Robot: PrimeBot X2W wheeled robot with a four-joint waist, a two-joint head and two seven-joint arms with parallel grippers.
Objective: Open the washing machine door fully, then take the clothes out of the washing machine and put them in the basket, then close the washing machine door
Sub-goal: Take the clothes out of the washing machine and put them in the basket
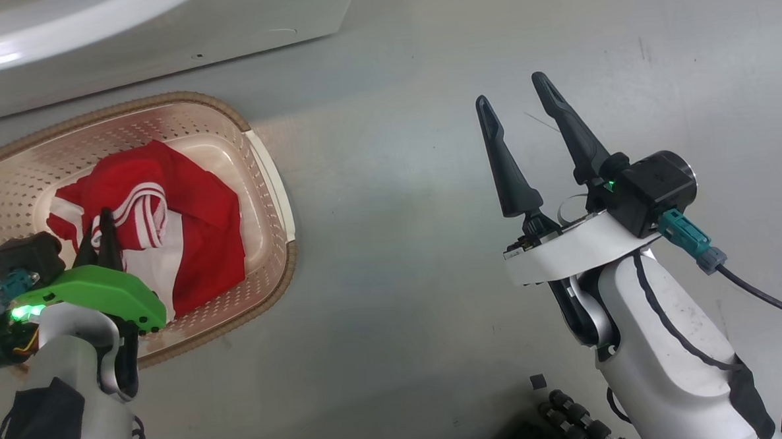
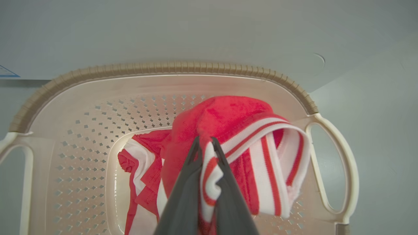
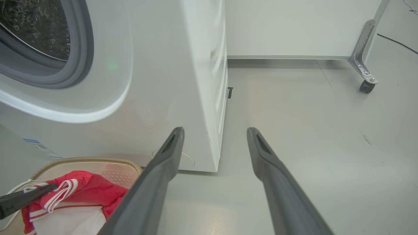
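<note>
Your left hand (image 2: 205,141) is pinched shut on the clothes (image 2: 228,111) by their striped edge. They bunch directly beneath it inside the basket (image 2: 163,68), so a release should drop them in. Your right hand (image 1: 509,89), fingers spread and empty, hangs over the floor well apart from the basket.

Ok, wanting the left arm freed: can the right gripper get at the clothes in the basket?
Probably yes: the right gripper is open, with bare floor between it and the basket; only the left gripper, shut on the clothes, crowds them.
</note>
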